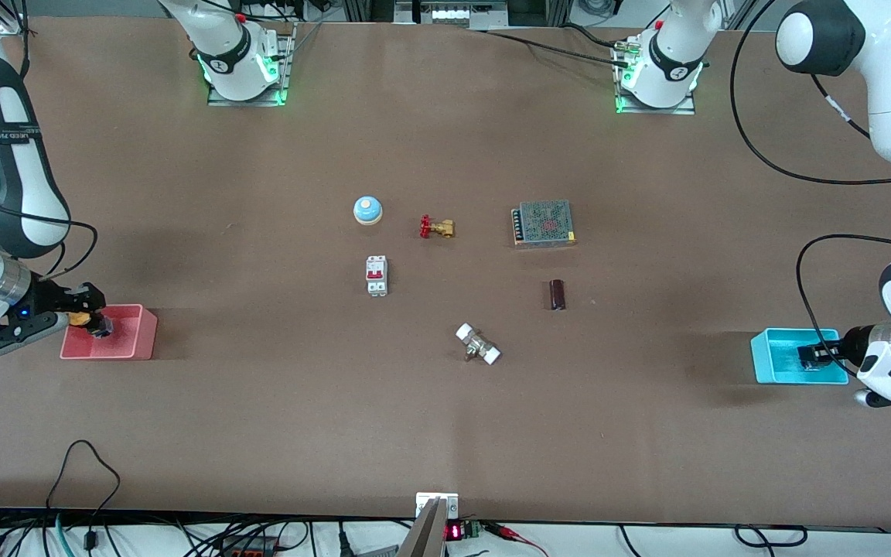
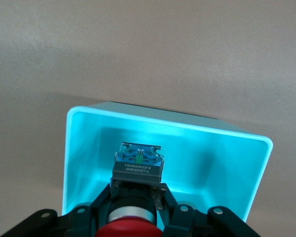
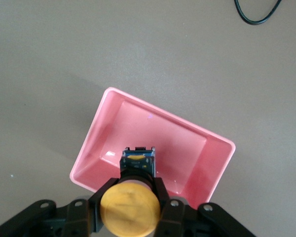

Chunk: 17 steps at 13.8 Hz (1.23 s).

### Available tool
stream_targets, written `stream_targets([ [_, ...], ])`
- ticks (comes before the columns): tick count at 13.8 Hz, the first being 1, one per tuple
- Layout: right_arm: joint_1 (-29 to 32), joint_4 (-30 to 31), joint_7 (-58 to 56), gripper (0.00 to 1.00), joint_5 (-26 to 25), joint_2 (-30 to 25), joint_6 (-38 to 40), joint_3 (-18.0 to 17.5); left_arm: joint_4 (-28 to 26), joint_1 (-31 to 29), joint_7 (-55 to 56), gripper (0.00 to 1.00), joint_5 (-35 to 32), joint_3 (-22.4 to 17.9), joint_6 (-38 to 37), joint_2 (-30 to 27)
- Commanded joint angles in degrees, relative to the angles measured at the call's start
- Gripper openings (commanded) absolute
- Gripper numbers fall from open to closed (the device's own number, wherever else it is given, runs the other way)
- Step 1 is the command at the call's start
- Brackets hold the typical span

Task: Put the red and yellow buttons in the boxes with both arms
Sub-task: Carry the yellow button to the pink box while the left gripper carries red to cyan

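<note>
My right gripper (image 1: pixel 93 317) is shut on the yellow button (image 3: pixel 130 208) and holds it over the pink-red box (image 1: pixel 124 336) at the right arm's end of the table; the box also shows in the right wrist view (image 3: pixel 177 143). My left gripper (image 1: pixel 815 353) is shut on the red button (image 2: pixel 130 228), whose black body points down into the cyan box (image 1: pixel 774 356) at the left arm's end; that box also shows in the left wrist view (image 2: pixel 212 158). Both boxes hold nothing else that I can see.
In the table's middle lie a blue-and-white dome (image 1: pixel 367 210), a red-handled brass valve (image 1: pixel 436 227), a circuit breaker (image 1: pixel 377 275), a metal power supply (image 1: pixel 544 223), a dark cylinder (image 1: pixel 558 294) and a white-ended fitting (image 1: pixel 478 344).
</note>
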<state>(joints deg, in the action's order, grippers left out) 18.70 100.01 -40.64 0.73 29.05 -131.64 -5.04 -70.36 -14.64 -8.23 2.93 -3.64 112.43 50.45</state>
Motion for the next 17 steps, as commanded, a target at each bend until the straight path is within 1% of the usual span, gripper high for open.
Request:
stream_targets([
  [1,1.0,-0.5,-0.3,0.27,-0.6,0.3,0.2,-1.0,2.2,0.0,-1.1,0.27,0.1,0.0,-0.5,1.4],
  [3,1.0,-0.6,-0.4,0.27,-1.4,0.9,0.1,-1.0,2.3,0.1,-0.9,0.28,0.1,0.2,0.8,2.2],
  [8,1.1,-0.6,-0.5,0.28,-1.5,2.7,-2.8,-1.0,2.6,0.4,-0.8,0.35,0.1,0.2,1.3,3.2],
  [9,1.1,-0.6,-0.7,0.28,-1.5,2.9,-3.4,-1.0,2.6,0.5,-0.7,0.38,0.1,0.2,1.3,3.3],
  [10,1.1,-0.6,-0.7,0.28,-1.5,3.1,-3.6,-1.0,2.6,0.5,-0.7,0.47,0.1,0.2,1.3,3.3],
  [11,1.1,-0.6,-0.8,0.29,-1.5,3.3,-3.6,-1.0,2.6,0.4,-0.8,0.67,0.1,0.3,1.2,3.1],
  [12,1.1,-0.6,-0.8,0.3,-1.5,3.6,-3.6,-1.0,2.6,0.1,-0.9,1.0,0.8,0.6,1.1,2.6],
  [13,1.1,-0.6,-0.8,0.3,-1.6,3.7,-3.7,-1.0,2.6,0.1,-1.0,1.0,2.3,0.5,0.8,1.3],
  [15,1.2,-0.6,-0.9,0.3,-1.6,4.3,-3.8,-1.0,2.4,0.5,-0.8,1.0,2.4,0.7,0.2,-0.4],
  [17,1.2,-0.6,-0.9,0.31,-1.6,4.4,-3.9,-1.0,2.0,1.1,-0.6,1.0,2.3,0.7,-3.4,-3.4],
])
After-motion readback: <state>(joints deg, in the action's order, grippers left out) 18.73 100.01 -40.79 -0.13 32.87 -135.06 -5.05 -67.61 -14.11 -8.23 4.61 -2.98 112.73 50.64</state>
